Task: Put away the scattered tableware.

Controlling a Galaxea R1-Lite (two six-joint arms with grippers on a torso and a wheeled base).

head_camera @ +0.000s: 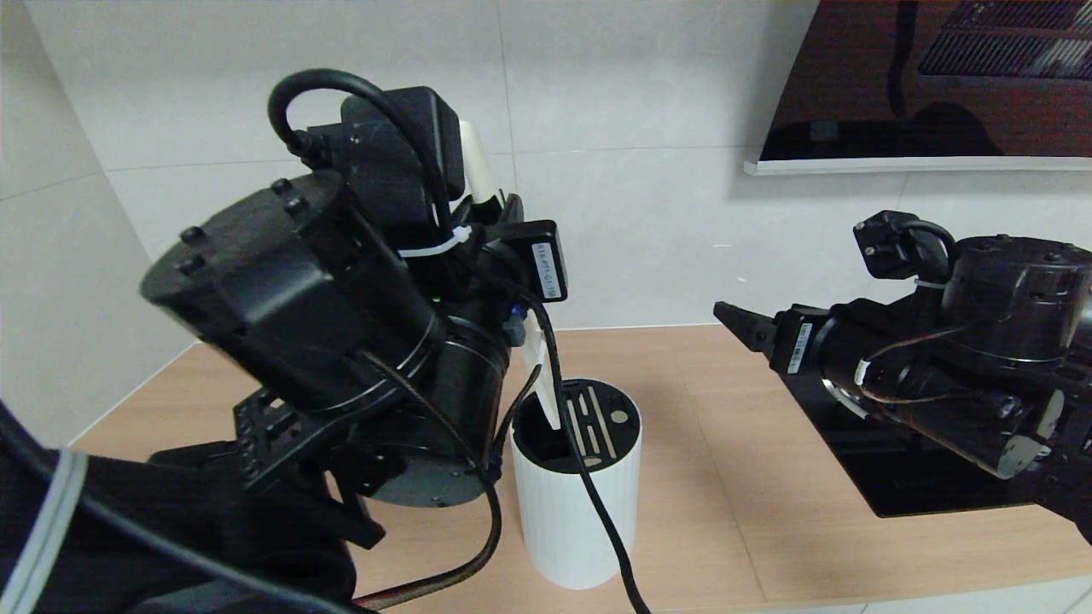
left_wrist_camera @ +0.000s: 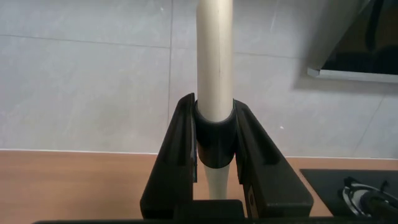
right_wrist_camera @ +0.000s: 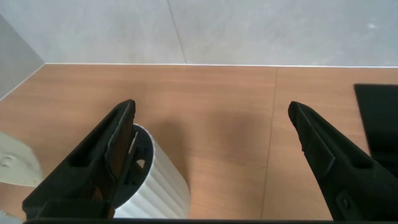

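My left gripper [left_wrist_camera: 214, 144] is shut on the cream handle of a utensil [left_wrist_camera: 214, 56], which it holds upright. In the head view the handle's top [head_camera: 474, 166] sticks up behind the left wrist. The utensil's white lower end [head_camera: 543, 375] dips into the open slot of a white cylindrical holder [head_camera: 576, 495] with a black slotted top. My right gripper [right_wrist_camera: 211, 163] is open and holds nothing. It hangs to the right of the holder [right_wrist_camera: 158, 186], above the counter, with its fingertip [head_camera: 739, 325] pointing towards the holder.
The wooden counter [head_camera: 734, 477] runs back to a grey tiled wall. A black cooktop [head_camera: 862, 465] lies flush in it on the right, under my right arm. A dark range hood [head_camera: 921, 85] hangs above it. Bare wood lies between holder and cooktop.
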